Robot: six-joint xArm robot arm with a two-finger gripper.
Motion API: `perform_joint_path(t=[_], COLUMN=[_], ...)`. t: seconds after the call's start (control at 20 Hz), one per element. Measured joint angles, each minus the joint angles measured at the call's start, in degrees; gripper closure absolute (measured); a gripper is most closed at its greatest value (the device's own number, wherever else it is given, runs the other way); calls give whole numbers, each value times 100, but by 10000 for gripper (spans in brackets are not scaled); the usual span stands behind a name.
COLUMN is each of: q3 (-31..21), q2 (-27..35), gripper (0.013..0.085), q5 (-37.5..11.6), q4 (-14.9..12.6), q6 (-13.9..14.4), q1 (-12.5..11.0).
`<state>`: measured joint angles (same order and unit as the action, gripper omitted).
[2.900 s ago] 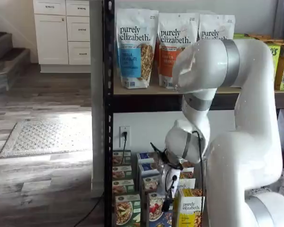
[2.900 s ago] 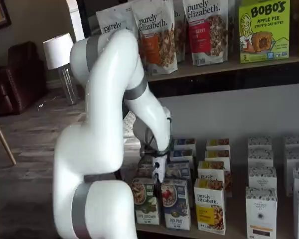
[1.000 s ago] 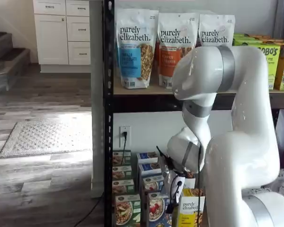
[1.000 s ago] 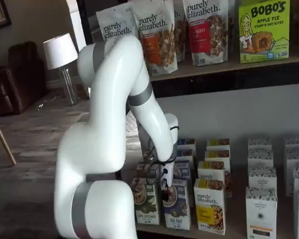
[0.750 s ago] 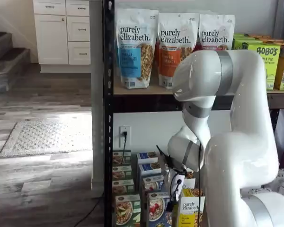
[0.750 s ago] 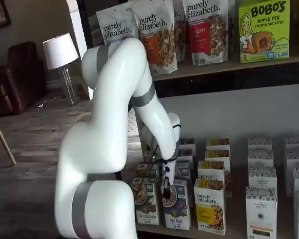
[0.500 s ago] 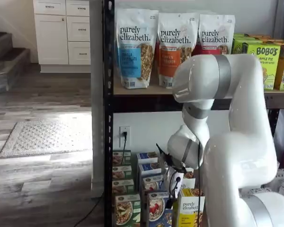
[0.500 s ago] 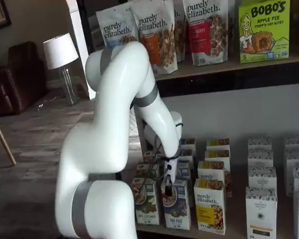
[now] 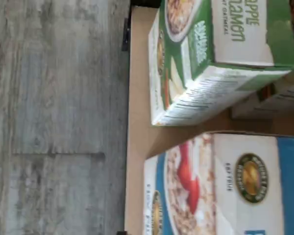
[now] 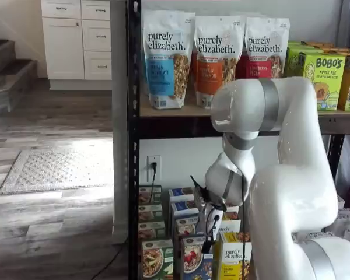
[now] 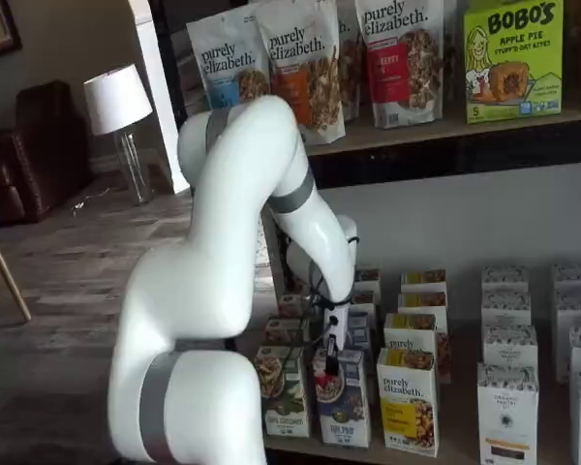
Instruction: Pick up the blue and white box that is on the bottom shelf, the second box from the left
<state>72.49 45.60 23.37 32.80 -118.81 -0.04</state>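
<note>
Tool (image 11: 331, 356) poised directly above blue and white box (image 11: 341, 407).

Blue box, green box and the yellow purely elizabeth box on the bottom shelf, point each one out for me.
Blue box (image 11: 342, 397): a shelf view, on its front face with the bowl picture.
Green box (image 11: 279, 387): a shelf view, on its front face.
Yellow box (image 11: 408, 402): a shelf view, on its front panel below the brand name.

White arm bent downward, tool (image 11: 331, 356) fully spread
</note>
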Motion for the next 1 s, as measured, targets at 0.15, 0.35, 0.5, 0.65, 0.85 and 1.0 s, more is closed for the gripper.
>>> perform_joint_path(t=[0.15,0.35,0.5,0.65,0.85,1.0], q3=[255,542,731,902,1071,1137], q2=[201,445,612,763,934,985], gripper=[130,130,130,130,130,130], q5=[44,99,146,186,214,277], q4=[-255,-537,-630,-713,-875,-803], q6=[205,437,513,581,721,661], q1=[-33,-58,-71,-79,-82,-83])
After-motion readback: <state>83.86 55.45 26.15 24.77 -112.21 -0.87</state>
